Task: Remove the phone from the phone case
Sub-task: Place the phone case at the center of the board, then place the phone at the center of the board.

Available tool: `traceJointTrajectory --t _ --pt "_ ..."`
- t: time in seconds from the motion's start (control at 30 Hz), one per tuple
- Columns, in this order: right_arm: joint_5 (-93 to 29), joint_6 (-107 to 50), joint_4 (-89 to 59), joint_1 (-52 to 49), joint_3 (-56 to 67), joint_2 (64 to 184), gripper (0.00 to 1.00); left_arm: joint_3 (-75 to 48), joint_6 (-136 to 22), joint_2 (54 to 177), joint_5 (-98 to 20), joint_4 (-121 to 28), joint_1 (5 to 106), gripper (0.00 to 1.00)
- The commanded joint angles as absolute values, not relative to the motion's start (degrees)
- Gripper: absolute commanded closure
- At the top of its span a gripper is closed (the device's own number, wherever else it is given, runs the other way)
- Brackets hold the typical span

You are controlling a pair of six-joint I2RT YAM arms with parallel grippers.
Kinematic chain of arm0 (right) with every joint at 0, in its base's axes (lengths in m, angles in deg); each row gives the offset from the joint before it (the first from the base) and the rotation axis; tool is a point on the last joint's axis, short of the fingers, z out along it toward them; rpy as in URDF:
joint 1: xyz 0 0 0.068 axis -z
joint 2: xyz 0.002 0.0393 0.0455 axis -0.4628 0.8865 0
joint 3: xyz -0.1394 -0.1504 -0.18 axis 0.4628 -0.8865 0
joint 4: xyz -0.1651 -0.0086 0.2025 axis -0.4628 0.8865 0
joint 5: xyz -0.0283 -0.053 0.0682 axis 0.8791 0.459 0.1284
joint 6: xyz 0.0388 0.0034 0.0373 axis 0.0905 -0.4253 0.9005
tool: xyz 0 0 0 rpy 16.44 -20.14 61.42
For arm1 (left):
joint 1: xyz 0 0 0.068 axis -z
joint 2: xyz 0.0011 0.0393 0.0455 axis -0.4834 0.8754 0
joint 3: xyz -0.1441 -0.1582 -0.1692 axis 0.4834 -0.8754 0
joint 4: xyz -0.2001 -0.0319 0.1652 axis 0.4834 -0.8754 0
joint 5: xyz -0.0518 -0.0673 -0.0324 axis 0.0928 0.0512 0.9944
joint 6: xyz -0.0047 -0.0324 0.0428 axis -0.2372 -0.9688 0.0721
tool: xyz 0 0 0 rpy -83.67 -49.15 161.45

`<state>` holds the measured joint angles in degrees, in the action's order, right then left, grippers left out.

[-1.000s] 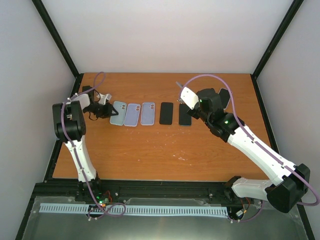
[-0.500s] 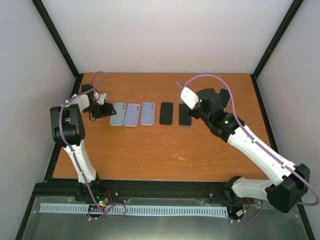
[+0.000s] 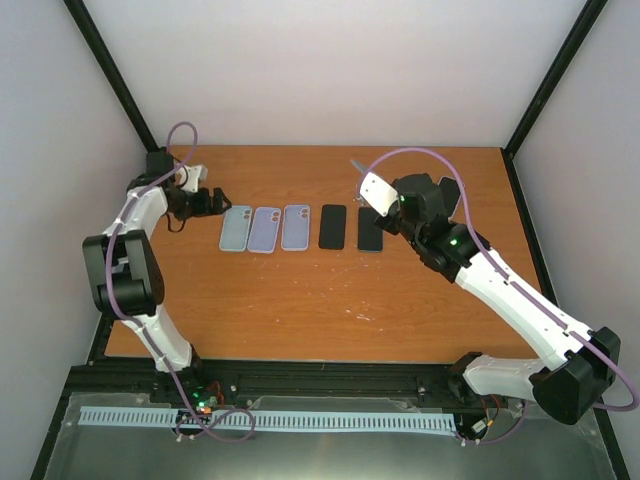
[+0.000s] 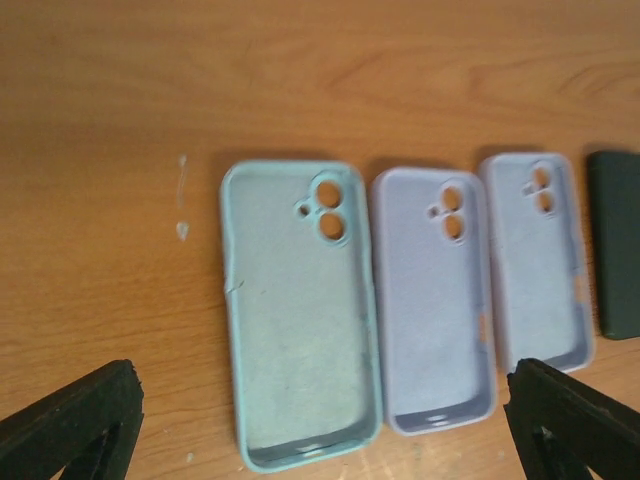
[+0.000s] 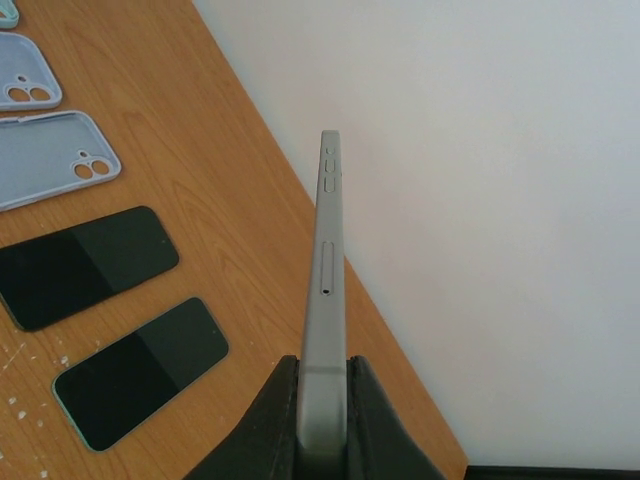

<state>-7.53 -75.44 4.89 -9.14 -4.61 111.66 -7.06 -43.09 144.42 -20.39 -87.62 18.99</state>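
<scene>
A silver phone (image 5: 328, 250) stands edge-on in my right gripper (image 5: 322, 400), which is shut on its lower end and holds it above the back of the table, just right of the middle. An empty teal phone case (image 4: 300, 310) lies hollow side up at the left end of a row (image 3: 235, 228). My left gripper (image 3: 212, 200) hovers open just left of it and holds nothing. Its black fingertips (image 4: 70, 425) show at the bottom corners of the left wrist view, with the case between and beyond them.
Two empty lavender cases (image 3: 265, 229) (image 3: 296, 227) lie right of the teal one. Two dark phones (image 3: 332, 226) (image 3: 370, 230) lie face up further right. White walls close in the table at the back and sides.
My left gripper has opened wide and lifted up, still just left of the teal case, which stays flat on the table. The right arm with the phone has not moved.
</scene>
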Motion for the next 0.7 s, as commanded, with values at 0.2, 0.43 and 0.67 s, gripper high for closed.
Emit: traceJointTrajectory --t 0.2,0.43,0.67 --pt "-7.9 -82.8 -1.9 -8.6 3.5 113.7 0.97 -1.7 -47.6 128.8 -11.4 -83.0 18.7 0.0" --pt "-7.7 -85.7 -4.8 -8.6 5.3 113.6 0.97 2.6 -49.0 121.9 -5.1 -81.0 18.7 0.0" --pt "-7.8 -92.0 -10.3 -9.6 6.2 112.7 0.97 2.8 -57.1 115.1 1.3 -73.6 18.7 0.0"
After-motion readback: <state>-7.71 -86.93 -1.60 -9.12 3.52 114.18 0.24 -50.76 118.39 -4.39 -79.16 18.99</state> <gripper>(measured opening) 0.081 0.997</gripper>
